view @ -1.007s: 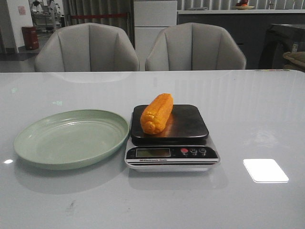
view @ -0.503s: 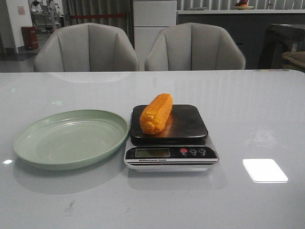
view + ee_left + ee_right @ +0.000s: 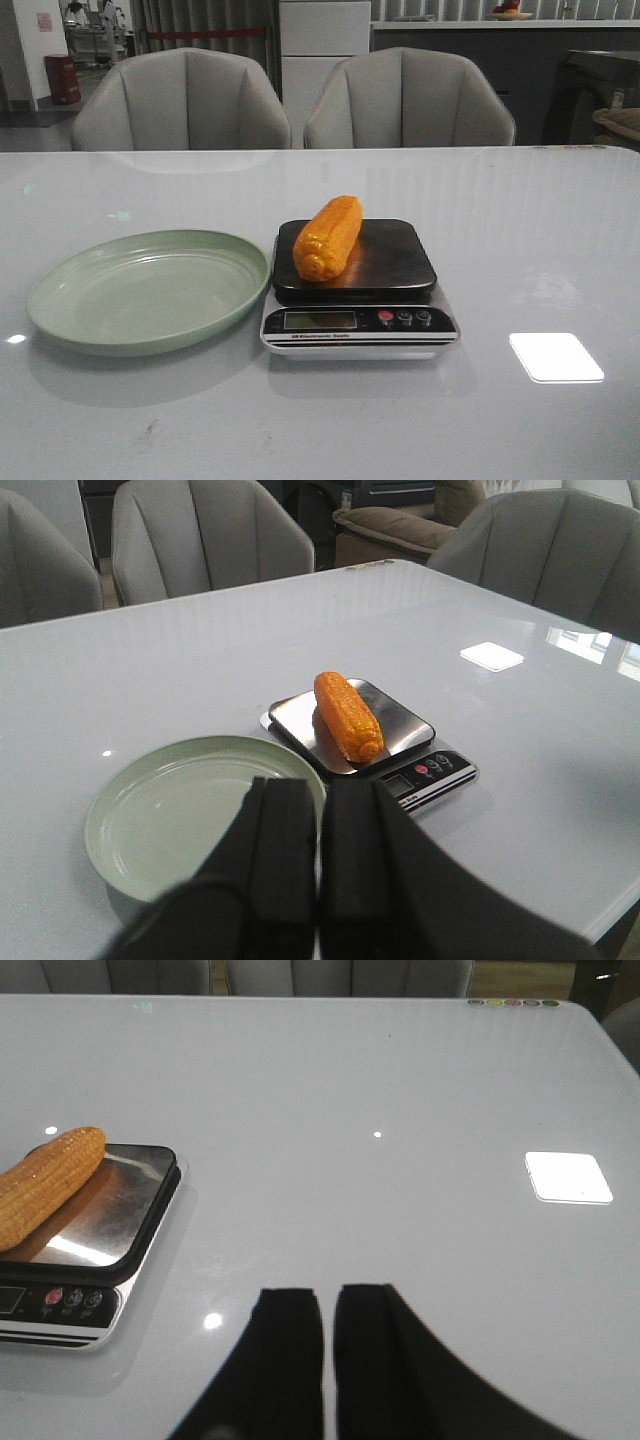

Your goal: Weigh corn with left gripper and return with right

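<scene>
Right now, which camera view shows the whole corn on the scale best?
The front view: the corn lies whole and large on the scale, nothing covering it. The left wrist view also shows it whole, and about as large. The right wrist view cuts it off at the picture's edge.

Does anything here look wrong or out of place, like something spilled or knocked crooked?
Nothing stands out. The corn lies at a slant on the scale, its near end at the platform's left edge. The green plate beside it holds nothing. No spill or damage shows.
</scene>
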`<action>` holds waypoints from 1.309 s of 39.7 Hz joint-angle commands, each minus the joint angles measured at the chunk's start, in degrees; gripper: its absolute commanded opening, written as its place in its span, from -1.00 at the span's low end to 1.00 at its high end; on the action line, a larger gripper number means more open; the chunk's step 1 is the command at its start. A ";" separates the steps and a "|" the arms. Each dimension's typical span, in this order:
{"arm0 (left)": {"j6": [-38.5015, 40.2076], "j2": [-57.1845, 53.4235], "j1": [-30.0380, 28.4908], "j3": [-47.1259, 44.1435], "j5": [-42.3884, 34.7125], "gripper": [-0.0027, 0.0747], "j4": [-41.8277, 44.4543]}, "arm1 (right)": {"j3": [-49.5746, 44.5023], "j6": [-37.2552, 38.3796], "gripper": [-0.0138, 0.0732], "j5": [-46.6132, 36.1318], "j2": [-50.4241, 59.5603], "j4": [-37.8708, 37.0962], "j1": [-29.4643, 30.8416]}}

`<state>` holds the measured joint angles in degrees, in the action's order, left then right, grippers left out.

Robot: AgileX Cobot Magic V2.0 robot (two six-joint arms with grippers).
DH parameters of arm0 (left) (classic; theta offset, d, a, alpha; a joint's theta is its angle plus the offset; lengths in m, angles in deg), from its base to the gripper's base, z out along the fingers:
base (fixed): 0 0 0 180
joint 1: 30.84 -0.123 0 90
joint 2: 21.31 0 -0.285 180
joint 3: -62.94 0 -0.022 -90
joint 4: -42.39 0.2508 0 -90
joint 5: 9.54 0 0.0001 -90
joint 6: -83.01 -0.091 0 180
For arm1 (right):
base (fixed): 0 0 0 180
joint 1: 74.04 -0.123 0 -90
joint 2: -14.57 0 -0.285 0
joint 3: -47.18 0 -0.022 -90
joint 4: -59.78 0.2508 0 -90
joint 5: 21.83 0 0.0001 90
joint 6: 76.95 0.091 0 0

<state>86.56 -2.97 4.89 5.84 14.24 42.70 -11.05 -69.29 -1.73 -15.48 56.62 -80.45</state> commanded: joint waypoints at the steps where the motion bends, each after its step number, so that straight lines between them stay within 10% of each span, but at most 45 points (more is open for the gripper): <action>1: -0.12 0.53 0.22 1.62 -4.85 -0.61 0.01 | 3.14 -0.38 0.12 -3.24 -2.38 -0.72 0.11; 8: -0.12 0.53 0.22 1.62 -5.74 -0.61 -0.30 | 7.14 -0.43 0.73 -2.57 -8.36 -0.78 -3.69; 28: -0.12 0.53 0.22 1.62 -5.63 -0.61 -0.30 | 36.61 -0.10 0.71 15.29 -40.25 10.24 -20.27; 52: -0.12 0.53 0.22 1.62 -4.63 -0.61 -0.30 | 70.89 22.61 0.71 29.31 -77.56 8.60 -27.84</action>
<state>86.56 -2.97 4.89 5.84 13.37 42.70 55.24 -50.22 27.43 -92.42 66.33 -108.29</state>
